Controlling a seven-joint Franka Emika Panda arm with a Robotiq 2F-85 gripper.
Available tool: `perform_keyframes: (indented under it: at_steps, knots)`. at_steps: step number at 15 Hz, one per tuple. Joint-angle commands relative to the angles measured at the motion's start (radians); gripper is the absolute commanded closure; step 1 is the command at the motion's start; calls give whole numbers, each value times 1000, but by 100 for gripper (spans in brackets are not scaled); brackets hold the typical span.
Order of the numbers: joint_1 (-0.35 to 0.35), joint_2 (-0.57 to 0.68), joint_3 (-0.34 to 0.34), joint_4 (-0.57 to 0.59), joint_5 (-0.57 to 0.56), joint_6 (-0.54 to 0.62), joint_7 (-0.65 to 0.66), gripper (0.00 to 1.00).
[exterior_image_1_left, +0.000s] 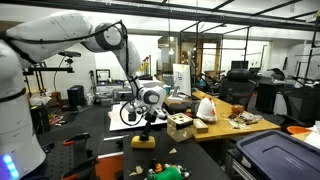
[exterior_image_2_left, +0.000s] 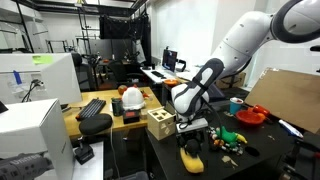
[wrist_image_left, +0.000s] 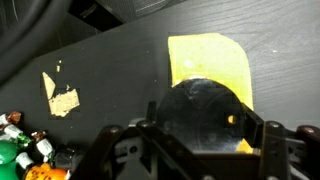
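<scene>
dark round thing (wrist_image_left: 205, 112) clamped between both fingers (wrist_image_left: 268, 135).

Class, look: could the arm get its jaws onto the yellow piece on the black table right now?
Probably not yet: the arm hangs right above the yellow piece, but its jaws seem shut on a dark round thing.

Blurred dark round thing (wrist_image_left: 205, 115) between jaws — unidentifiable; hides yellow block (wrist_image_left: 210, 55) lower part; toy pile (wrist_image_left: 22, 152) edge-cropped.
</scene>
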Motion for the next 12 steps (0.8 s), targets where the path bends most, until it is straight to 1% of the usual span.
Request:
perform_keyframes:
  at_steps: [1,6,7,8,9,10,11,12]
  knots:
    - [-32,8,38,14,46,26,-25,48]
    - [-53,20,51,25,82,32,-23,48]
    - [-53,24,49,29,83,25,-21,6]
    - [-36,10,34,14,66,14,-8,22]
    - [-38,14,34,17,68,14,-8,15]
    - [-39,18,34,21,68,14,-8,0]
    - [-39,22,33,23,68,14,-8,7]
    - [-39,24,33,23,68,14,-8,4]
